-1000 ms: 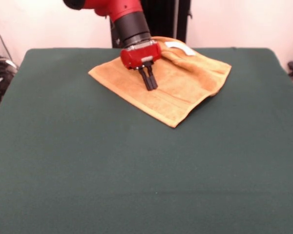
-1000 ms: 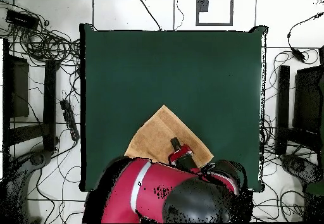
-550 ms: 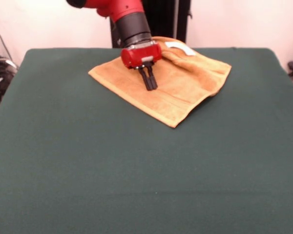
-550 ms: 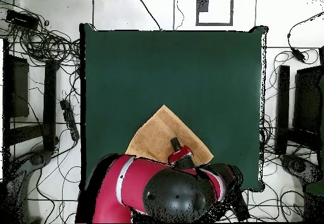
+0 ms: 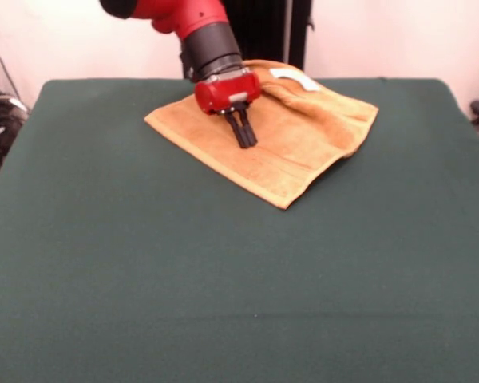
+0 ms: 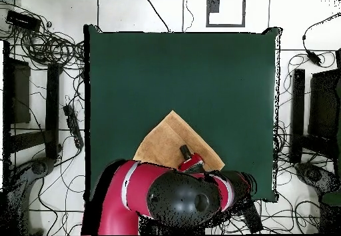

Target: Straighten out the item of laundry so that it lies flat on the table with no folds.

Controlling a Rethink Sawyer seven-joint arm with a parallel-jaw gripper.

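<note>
A dark green cloth-covered desk (image 5: 223, 271) fills most of the front view, with pale walls behind it; in the overhead view, cables (image 6: 46, 47) and dark equipment stands (image 6: 16, 90) lie on the floor on either side of the desk. No other article rests on the desk apart from the towel (image 5: 303, 140), and the wide green area toward the camera in the front view carries nothing. The red and black arm (image 5: 199, 28) descends from the top of the front view and covers part of the towel's far side; in the overhead view the arm's bulk hides the towel's bottom portion. The orange-tan towel lies at the far end of the desk, turned diamond-wise, with one corner pointing toward the camera in the front view. A small white tag (image 5: 295, 77) shows at its far edge, and its right part appears raised and rumpled. The gripper (image 5: 243, 132) is positioned over the towel's middle-left area. Its two black fingers (image 5: 238, 128) are close together, nearly parallel, tips at the towel surface; whether cloth is pinched between them cannot be determined.
</note>
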